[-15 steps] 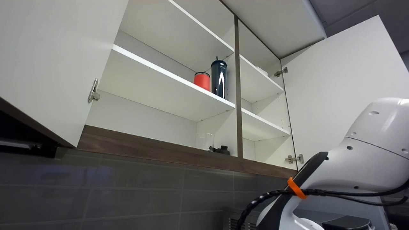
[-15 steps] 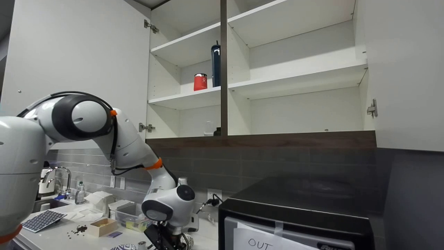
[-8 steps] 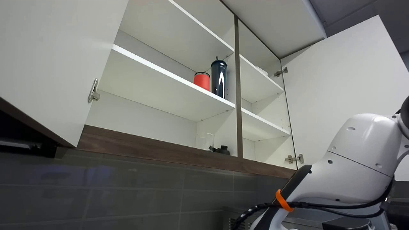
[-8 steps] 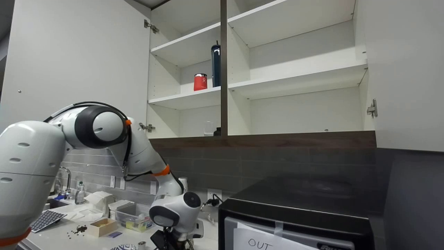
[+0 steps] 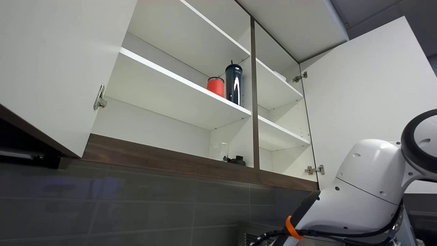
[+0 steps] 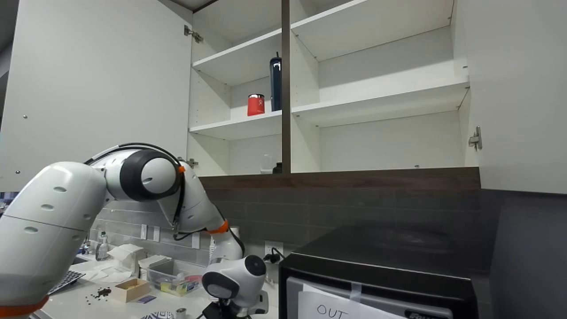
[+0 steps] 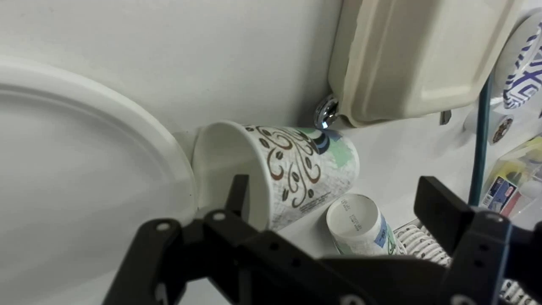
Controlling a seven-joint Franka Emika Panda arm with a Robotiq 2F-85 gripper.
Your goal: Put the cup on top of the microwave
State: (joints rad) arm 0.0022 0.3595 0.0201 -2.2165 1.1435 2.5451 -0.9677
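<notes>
White paper cup [image 7: 288, 169], seemingly on its side, lies just beside a plate [image 7: 84, 178], ahead of our gripper [image 7: 334, 189] — spread wide, holding nothing. We judge this the reach; next, we must straddle and grip.

A red tumbler [image 5: 215, 87] and dark bottle [image 5: 234, 84] stand on a shelf [image 5: 170, 92].

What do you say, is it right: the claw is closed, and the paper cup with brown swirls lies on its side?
One part is wrong: the claw is open, not closed; the wrist view shows its fingers well apart. The paper cup with brown swirls does lie on its side.
</notes>
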